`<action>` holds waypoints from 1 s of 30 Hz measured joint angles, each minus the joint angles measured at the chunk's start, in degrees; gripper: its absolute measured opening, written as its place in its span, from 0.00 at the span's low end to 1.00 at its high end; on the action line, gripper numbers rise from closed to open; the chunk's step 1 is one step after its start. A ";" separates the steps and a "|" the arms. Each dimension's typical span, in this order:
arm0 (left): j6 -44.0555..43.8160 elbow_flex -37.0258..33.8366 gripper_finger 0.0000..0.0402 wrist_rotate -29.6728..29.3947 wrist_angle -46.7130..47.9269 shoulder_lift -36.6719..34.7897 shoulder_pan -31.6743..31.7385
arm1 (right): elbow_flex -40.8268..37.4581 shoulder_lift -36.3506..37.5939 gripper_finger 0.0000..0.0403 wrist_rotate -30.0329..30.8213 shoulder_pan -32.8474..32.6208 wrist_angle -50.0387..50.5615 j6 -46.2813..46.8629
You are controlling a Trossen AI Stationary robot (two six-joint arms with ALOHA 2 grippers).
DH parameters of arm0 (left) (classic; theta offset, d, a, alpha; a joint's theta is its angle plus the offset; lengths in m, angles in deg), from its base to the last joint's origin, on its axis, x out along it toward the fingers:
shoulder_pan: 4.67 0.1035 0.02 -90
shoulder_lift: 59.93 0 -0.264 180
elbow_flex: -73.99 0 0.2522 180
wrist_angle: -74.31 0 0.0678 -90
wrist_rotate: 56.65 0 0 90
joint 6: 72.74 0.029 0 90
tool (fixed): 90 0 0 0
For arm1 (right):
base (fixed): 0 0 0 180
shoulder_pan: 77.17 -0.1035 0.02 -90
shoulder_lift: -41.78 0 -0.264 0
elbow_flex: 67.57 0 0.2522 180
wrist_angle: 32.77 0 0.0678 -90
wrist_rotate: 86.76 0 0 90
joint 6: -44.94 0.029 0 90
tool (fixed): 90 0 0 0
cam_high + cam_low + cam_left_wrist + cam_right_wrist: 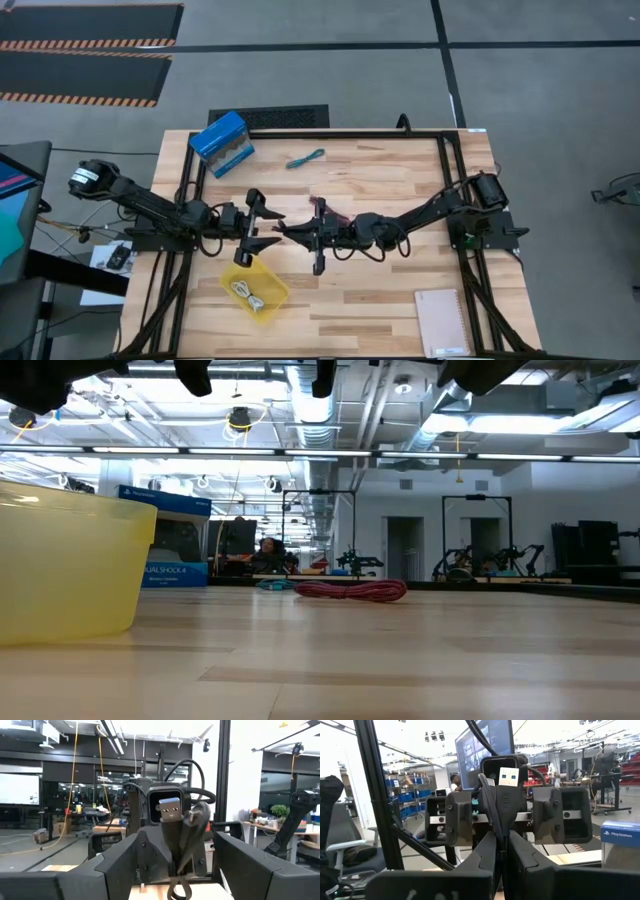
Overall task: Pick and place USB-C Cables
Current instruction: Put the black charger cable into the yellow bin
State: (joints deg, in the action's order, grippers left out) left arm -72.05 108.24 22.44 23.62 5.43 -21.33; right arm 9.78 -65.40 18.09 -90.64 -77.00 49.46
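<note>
Black cable (pixel 501 815): I see it pinched in right gripper (pixel 318 238), fingers closed, mid-table, raised. Left gripper (pixel 262 228) faces it, spread wide, empty. Red cable (pixel 350 590) on table centre; teal cable (pixel 305 159) farther back; white cable (pixel 247 293) in tray (pixel 272 284).

"DUALSHOCK 4" partly readable on blue box (pixel 170 548), "PlayStation" on the same box's side in right wrist view

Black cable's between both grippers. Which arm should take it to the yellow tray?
Left. The left gripper is open around the black cable, which the right gripper holds clamped. The yellow tray lies just beside the left gripper, on that arm's side of the table.
</note>
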 joint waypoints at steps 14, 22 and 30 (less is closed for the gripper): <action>-0.57 0.02 0.53 4.11 -1.58 0.41 2.15 | 0.00 0.02 0.09 0.00 0.13 0.53 0.02; -1.86 0.02 0.36 6.60 -1.50 0.42 2.57 | 0.00 0.02 0.10 0.00 0.13 0.81 0.48; -1.31 0.02 0.04 7.03 -1.26 0.35 2.57 | 0.00 0.05 0.10 -0.08 0.11 1.00 0.48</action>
State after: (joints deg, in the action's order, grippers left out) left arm -73.36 108.26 29.47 22.36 5.78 -18.75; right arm 9.78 -65.35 18.02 -90.53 -76.00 49.94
